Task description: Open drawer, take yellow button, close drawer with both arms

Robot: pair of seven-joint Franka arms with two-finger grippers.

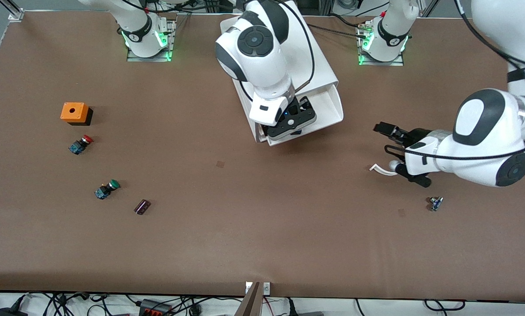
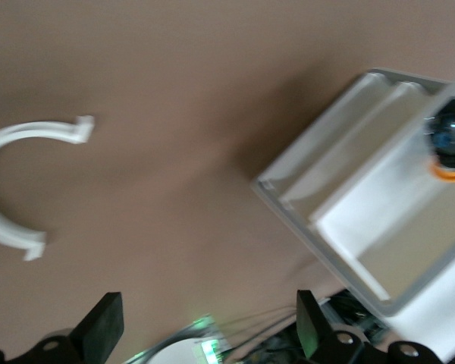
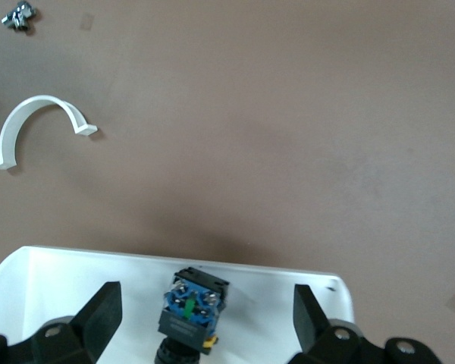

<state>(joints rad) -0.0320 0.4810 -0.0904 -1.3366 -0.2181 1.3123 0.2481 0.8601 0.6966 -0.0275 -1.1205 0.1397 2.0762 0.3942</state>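
The drawer [image 1: 330, 103] stands pulled out of the white cabinet [image 1: 319, 66] toward the left arm's end. The button [image 3: 189, 311] lies in the drawer [image 3: 68, 284] on its side, its black-and-blue body showing and a bit of orange-yellow cap under it. My right gripper [image 1: 291, 125] hangs over the drawer, open, its fingers either side of the button [image 3: 205, 297] and apart from it. My left gripper [image 1: 394, 153] is open and empty high over the table, beside a white curved piece [image 1: 383, 170]. The left wrist view shows that gripper [image 2: 206, 303], the drawer [image 2: 349, 220] and the button [image 2: 449, 148].
Toward the right arm's end lie an orange box [image 1: 74, 113], a red-capped button [image 1: 80, 145], a green-capped button [image 1: 107, 189] and a small dark part [image 1: 142, 206]. A small metal part [image 1: 435, 203] lies nearer the camera than the left gripper.
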